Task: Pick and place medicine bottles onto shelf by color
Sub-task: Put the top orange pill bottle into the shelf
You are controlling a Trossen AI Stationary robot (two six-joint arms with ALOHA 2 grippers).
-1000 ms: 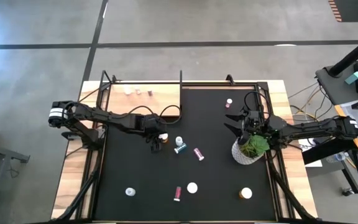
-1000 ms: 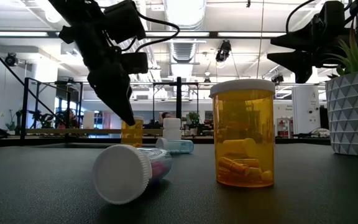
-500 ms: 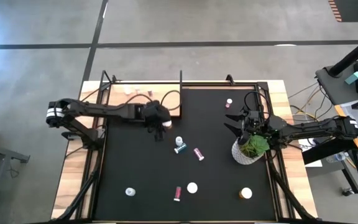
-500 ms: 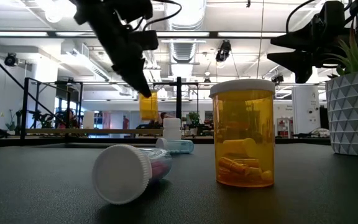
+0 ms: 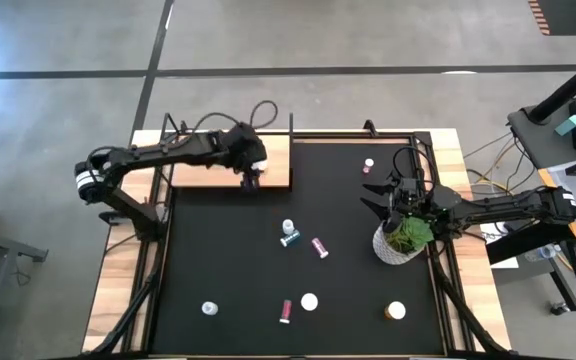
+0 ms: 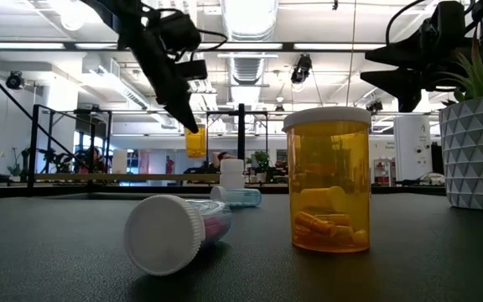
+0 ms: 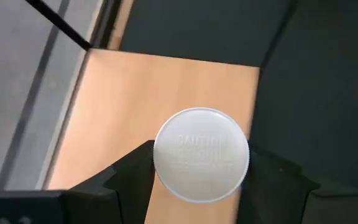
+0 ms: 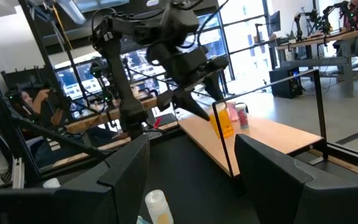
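left hand [image 5: 251, 178]: we found it closed on an orange bottle [image 6: 195, 141], hung above the shelf [image 5: 208, 172] near its black-mat edge | bottle axis: upright, white cap [image 7: 201, 154] up, base toward the board just beneath | right hand [image 5: 375, 188]: waited by the plant pot [image 5: 400, 244], parted, held nothing

Black mat [image 5: 228, 270] — scattered bottles [image 5: 319, 247], seemingly eight.

8 bottles [image 5: 319, 247] on mat [image 5: 228, 260], 1 in L claw [image 5: 251, 178], 1 shelf [image 5: 203, 172], 1 plant [image 5: 406, 235]
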